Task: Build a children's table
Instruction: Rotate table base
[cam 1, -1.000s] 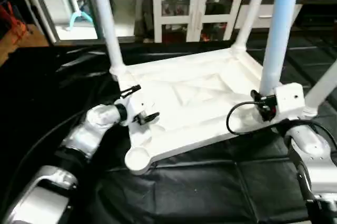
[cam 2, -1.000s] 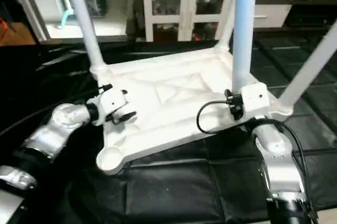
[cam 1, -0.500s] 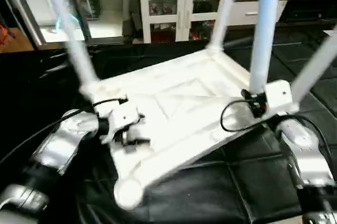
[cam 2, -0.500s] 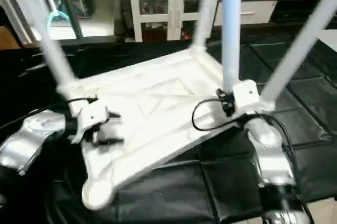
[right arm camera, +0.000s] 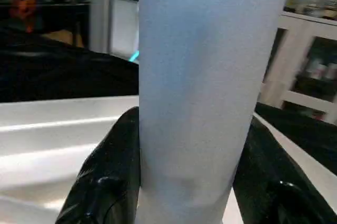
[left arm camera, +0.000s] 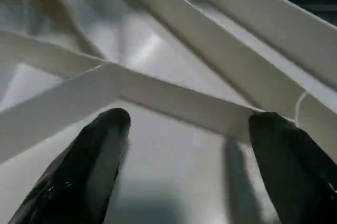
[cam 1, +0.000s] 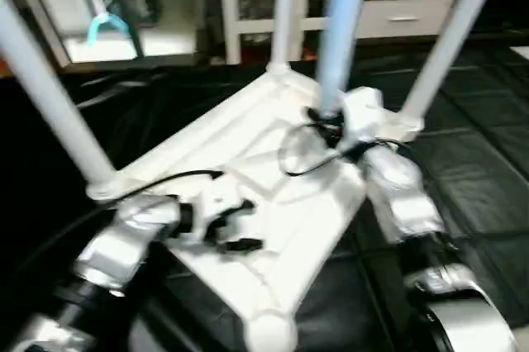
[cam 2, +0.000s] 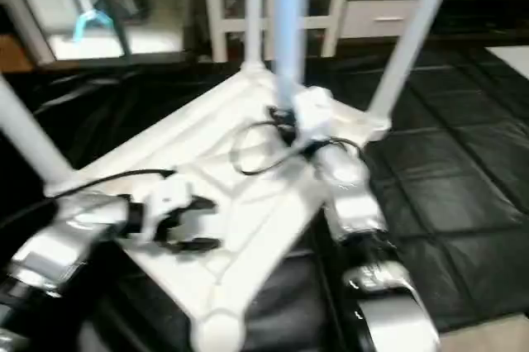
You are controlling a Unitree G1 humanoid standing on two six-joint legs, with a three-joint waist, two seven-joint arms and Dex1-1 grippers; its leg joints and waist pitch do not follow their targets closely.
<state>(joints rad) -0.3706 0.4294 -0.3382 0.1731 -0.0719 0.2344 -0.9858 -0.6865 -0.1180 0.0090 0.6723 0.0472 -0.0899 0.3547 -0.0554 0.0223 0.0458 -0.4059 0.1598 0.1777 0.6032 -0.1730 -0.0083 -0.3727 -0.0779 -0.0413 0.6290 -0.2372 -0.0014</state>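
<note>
The children's table top (cam 1: 207, 141) lies upside down on black sheeting, one corner toward me, ribs facing up. Three white legs stand in its corner sockets: left (cam 1: 50, 104), far (cam 1: 285, 5) and right (cam 1: 450, 34). The near corner socket (cam 1: 269, 337) is empty. My right gripper (cam 1: 331, 116) is shut on a fourth leg (cam 1: 343, 21), holding it upright over the top's right side; the right wrist view has that leg (right arm camera: 195, 77) between black fingers (right arm camera: 113, 171). My left gripper (cam 1: 248, 224) hovers open over the ribbed underside, a rib (left arm camera: 174, 103) crossing between its fingertips (left arm camera: 89, 166).
Black padded sheeting (cam 1: 471, 195) covers the floor around the table. A white glass-door cabinet (cam 1: 240, 5) stands at the back, with a pale blue object (cam 1: 103, 26) beside a doorway at the back left. A black cable (cam 1: 297, 158) loops from my right wrist.
The table top has turned, so its empty corner now points at me. My right gripper and its leg have swung left toward the picture's middle. The left gripper stays open over the ribs.
</note>
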